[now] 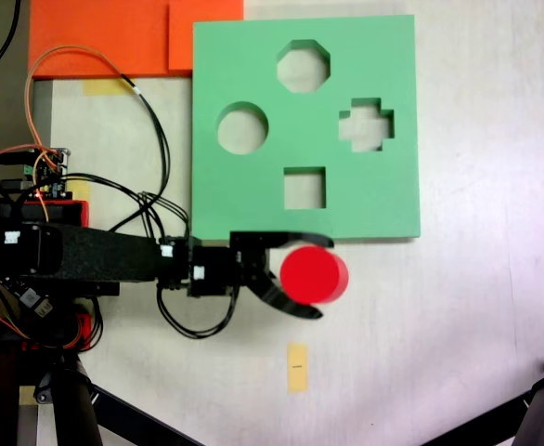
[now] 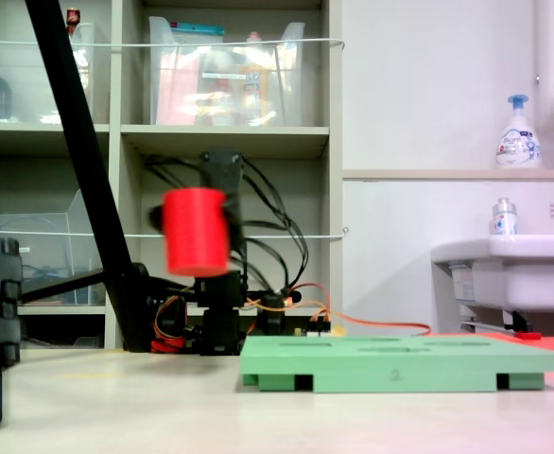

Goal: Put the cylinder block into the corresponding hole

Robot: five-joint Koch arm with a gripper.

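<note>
- Now my fingers (image 1: 302,279) are clamped on the cylinder block (image 1: 315,275) — one black finger above it, one below, in the first exterior view.
- In the second exterior view the block hangs well clear of the tabletop (image 2: 164,407), held upright and a little blurred.
- The green board (image 1: 365,200) lies just beyond my fingers, its near edge beside the upper one.
- The corresponding hole (image 1: 243,128) sits farther up the first exterior view — well apart from the block, and empty.
- The square cutout (image 1: 304,188) is the nearest opening to my fingers.
</note>
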